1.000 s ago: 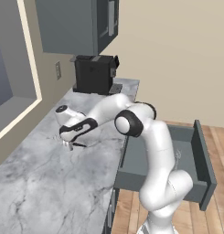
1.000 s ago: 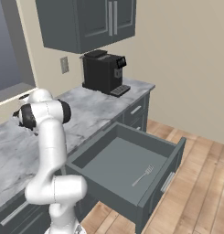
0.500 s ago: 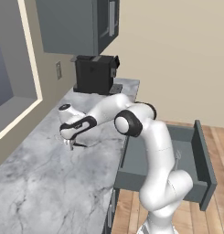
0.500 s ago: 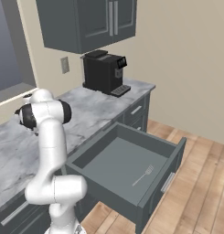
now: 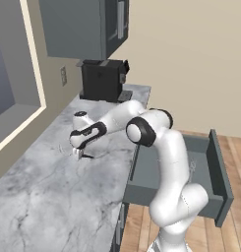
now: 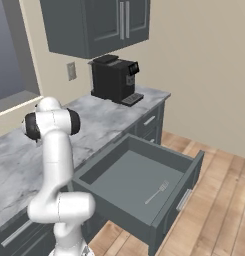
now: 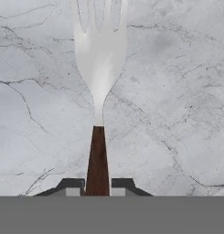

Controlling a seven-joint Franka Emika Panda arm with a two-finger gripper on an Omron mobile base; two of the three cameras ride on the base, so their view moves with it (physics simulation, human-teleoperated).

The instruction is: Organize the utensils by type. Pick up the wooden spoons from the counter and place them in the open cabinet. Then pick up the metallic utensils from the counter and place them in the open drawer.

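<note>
Silvery and flat, a fork (image 7: 100, 55) lies on the grey-white marble table (image 7: 177, 91), its tines running away from the hand camera and its dark brown handle (image 7: 97, 160) coming back between the two dark fingertips. In the hand view the jaws sit tight against both sides of that handle, pinching it, with no gap to be seen on either side.

From the left base view the arm reaches down over the table (image 5: 48, 197) and the gripper (image 5: 77, 153) stands low at the marble surface, about midway along the table, well short of the black coffee machine (image 5: 103, 79) at the far end. A thin dark stroke beside the gripper is too small to name.

Off to the side, the drawer (image 6: 139, 182) is pulled open below the table edge. On its slate-grey floor rests one thin metallic utensil (image 6: 158, 191), near the front panel. Above the coffee machine (image 6: 115, 79) hangs the dark grey cabinet (image 6: 94, 25); its two doors are shut.
</note>
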